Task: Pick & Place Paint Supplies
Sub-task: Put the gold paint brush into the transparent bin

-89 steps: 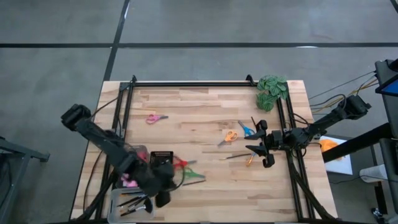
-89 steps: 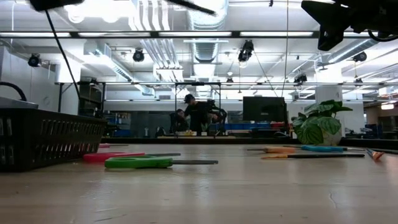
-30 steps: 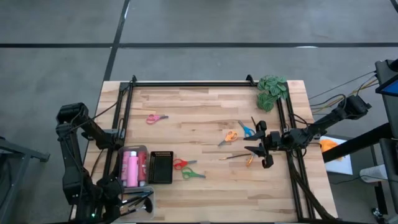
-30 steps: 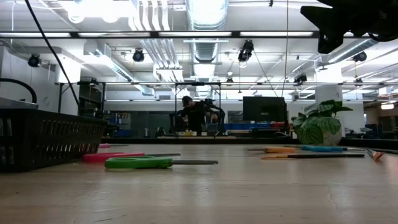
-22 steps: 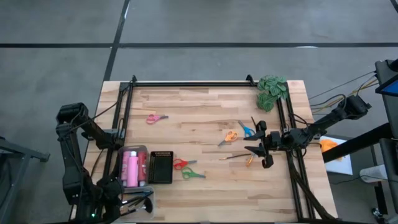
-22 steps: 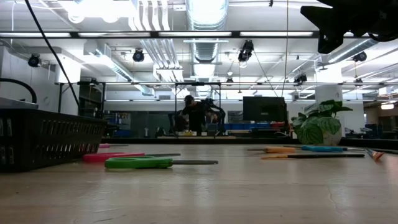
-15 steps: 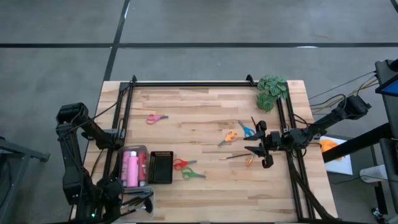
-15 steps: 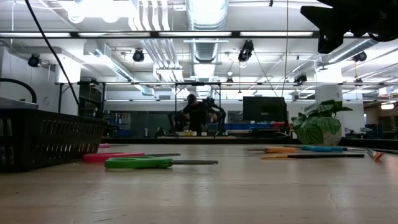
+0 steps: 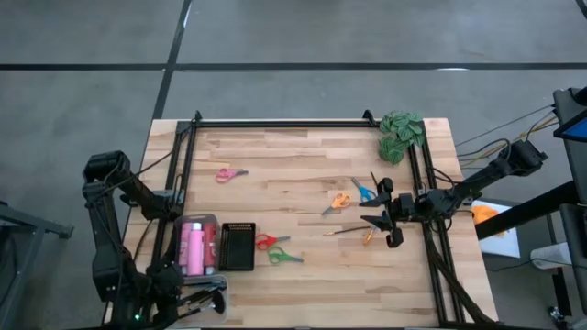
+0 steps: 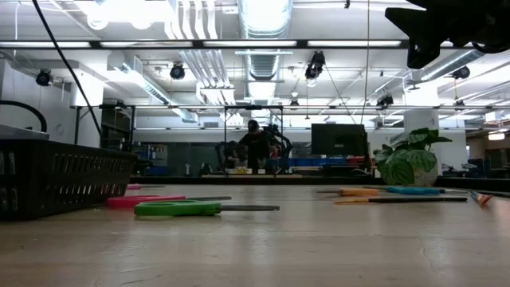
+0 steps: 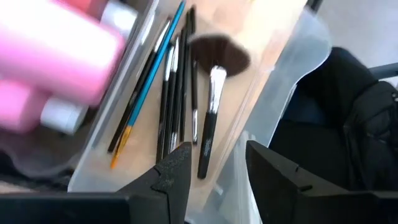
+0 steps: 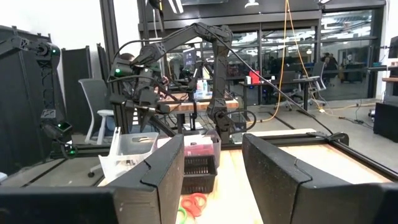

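High view puts the right tool (image 9: 393, 220) near the counter's (image 9: 303, 156) right edge, fingers partly open and empty, directly beside a thin brush (image 9: 348, 229) whose long axis runs roughly along the counter's width, toward the tool. Orange scissors (image 9: 338, 201) and blue scissors (image 9: 363, 192) lie just beyond it toward the far edge, also close to this arm. My judgement is that the right arm is plainly the nearer one for these, and would need its fingers turned across the brush handle.

Red scissors (image 9: 265, 242) and green scissors (image 9: 281, 257) sit near the front edge beside the black basket (image 9: 238, 246); pink scissors (image 9: 229, 174) lie alone toward the far left.

Left tool (image 11: 214, 165) hangs off the front left corner, fingers apart and empty, above a clear tray (image 11: 273, 81) holding brushes (image 11: 171, 93), with pink bottles (image 11: 50, 56) alongside; only the left wrist view shows these contents clearly. Low view shows the scissors lying flat on the wood, which the overhead cannot confirm.
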Motion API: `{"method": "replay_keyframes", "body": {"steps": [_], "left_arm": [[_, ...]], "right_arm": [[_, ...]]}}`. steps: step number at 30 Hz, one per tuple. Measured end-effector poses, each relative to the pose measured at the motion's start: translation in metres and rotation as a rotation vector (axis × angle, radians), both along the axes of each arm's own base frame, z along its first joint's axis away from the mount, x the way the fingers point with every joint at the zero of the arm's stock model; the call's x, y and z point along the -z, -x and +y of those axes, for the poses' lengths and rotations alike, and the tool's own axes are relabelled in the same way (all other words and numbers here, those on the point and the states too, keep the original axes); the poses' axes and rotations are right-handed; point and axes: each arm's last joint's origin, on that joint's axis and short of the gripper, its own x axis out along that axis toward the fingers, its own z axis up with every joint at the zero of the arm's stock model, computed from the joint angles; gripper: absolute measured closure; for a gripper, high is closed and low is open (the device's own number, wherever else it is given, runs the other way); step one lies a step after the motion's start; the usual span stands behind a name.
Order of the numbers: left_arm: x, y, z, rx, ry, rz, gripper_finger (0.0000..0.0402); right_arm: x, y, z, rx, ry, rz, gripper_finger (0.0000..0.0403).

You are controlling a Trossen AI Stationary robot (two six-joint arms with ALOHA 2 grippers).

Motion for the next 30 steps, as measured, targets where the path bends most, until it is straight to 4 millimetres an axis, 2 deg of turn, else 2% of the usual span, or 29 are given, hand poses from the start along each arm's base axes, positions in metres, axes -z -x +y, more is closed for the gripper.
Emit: {"method": "replay_keyframes", "body": {"steps": [5,10,14,18,22,26,30], "left_arm": [[-0.008,-0.012,0.006,0.016,-0.015,-0.071,0.0249],[-0.014,-0.038,0.019,0.067,-0.103,-0.159,0.0249],[-0.015,-0.066,0.033,0.123,-0.234,-0.234,0.0249],[-0.015,-0.097,0.054,0.098,-0.397,-0.322,0.0249],[-0.015,-0.132,0.073,0.101,-0.575,-0.473,0.0249],[-0.014,-0.165,0.091,0.158,-0.59,-0.572,0.0249],[-0.008,-0.184,0.118,0.199,-0.513,-0.633,0.0249]], "right_arm": [[0.0,0.0,0.0,0.0,0.0,0.0,0.0243],[0.0,0.0,0.0,0.0,0.0,0.0,0.0243],[0.0,0.0,0.0,0.0,0.0,0.0,0.0243],[0.0,0.0,0.0,0.0,0.0,0.0,0.0243],[0.0,0.0,0.0,0.0,0.0,0.0,0.0243],[0.0,0.0,0.0,0.0,0.0,0.001,0.0243],[0.0,0.0,0.0,0.0,0.002,0.004,0.0243]]}}
